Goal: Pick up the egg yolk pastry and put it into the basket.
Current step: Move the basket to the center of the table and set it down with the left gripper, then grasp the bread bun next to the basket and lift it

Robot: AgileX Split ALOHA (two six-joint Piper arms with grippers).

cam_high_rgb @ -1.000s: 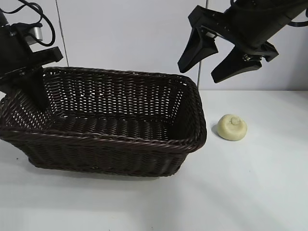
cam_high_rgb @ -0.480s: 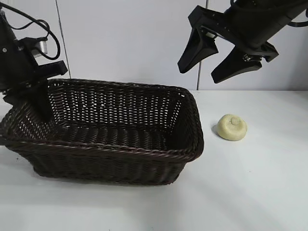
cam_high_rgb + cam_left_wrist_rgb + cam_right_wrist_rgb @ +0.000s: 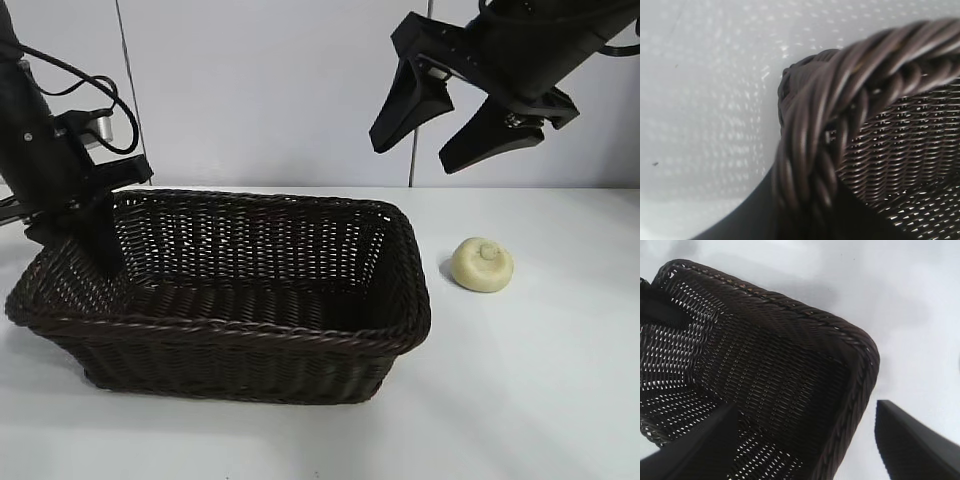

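Gently take the small pale round domed egg yolk pastry [image 3: 483, 265], likely crumbly, by its sides below the spread-fingered right gripper [image 3: 450, 125]; the left gripper [image 3: 100, 250] clamps the dark woven wicker basket [image 3: 300, 330] rim.

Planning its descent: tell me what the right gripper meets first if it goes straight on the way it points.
Probably the large dark brown woven wicker basket: the right wrist view looks between the open right gripper into its near end. Depth is uncertain.

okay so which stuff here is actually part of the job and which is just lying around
Job: small cream-yellow domed pastry; large dark brown wicker basket; left gripper clamped on its rim; right gripper open above.
Lying about: only the white table.
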